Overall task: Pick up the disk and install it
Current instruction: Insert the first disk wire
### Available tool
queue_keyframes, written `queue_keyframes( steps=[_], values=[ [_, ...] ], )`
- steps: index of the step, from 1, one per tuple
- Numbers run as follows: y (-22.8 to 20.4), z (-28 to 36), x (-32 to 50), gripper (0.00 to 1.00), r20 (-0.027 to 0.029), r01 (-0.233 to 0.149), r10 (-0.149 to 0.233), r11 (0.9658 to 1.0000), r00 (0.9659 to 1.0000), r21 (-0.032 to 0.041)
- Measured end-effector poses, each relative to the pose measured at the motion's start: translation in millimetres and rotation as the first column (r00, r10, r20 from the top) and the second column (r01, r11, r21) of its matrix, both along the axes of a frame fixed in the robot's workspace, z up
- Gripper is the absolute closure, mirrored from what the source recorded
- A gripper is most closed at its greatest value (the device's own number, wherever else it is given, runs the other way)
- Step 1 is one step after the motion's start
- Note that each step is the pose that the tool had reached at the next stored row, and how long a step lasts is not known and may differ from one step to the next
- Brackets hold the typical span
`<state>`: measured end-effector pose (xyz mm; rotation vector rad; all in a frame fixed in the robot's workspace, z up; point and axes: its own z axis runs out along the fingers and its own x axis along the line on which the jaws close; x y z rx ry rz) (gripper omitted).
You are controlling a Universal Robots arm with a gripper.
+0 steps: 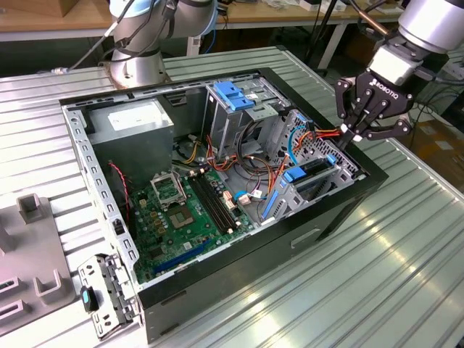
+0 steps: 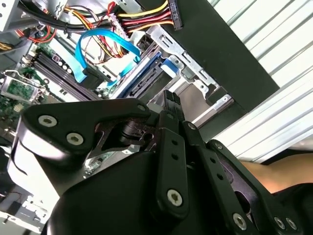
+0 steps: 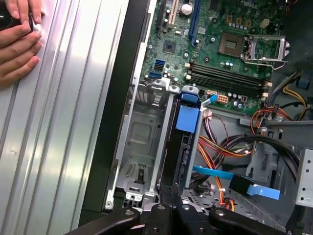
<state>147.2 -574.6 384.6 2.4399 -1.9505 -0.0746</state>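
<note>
Item: disk (image 1: pixel 313 172), a flat rectangular hard drive of dark metal edged by a blue plastic carrier frame. Location: standing on edge in a slot of the grey sheet-metal drive cage (image 1: pixel 288 201), at the corner of the open black computer case (image 1: pixel 239 290) nearest the exterior view's right; the case lies on its side on the ribbed metal desk (image 1: pixel 384 275). Condition: well down between the cage walls, with only its narrow dark edge and blue rails exposed. In the first wrist view a blue tab sits at the end towards the green motherboard (image 3: pixel 220 44). The broad faces are hidden by the cage, and I cannot tell whether the disk is fully latched. The bay just beside it is bare metal. Holder: my tool (image 1: pixel 349 138), black, with its fingers drawn together and no gap I can make out, nothing clasped between them. Its tip sits at the disk's exposed end; whether it touches or hovers just clear I cannot tell. Reason for placement, as I judge it: the slot accepts the disk edge-on only, so I reach in over the case rim in line with the rails. Fingers held together also make a narrow tip that fits between the cage walls. Also present: a person's hand (image 3: pixel 17 41) resting on the desk, well apart from the cage
</note>
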Motion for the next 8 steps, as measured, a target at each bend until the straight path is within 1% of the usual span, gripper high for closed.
queue_keyframes(
  steps=[2, 4, 6, 8],
  values=[
    [1.5, 0.0, 2.8, 0.89, 0.0, -0.006, 0.006, 1.0, 1.0, -0.0001],
    [4.5, 0.0, 5.4, 0.89, 0.0, -0.009, 0.009, 1.0, 1.0, -0.0002],
    [8.4, -0.2, 7.9, 0.89, 0.0, -0.012, 0.012, 0.9999, 0.9999, -0.0001],
    [10.4, -0.3, 8.8, 0.89, 0.0, -0.013, 0.013, 0.9999, 0.9999, 0.0]
  ],
)
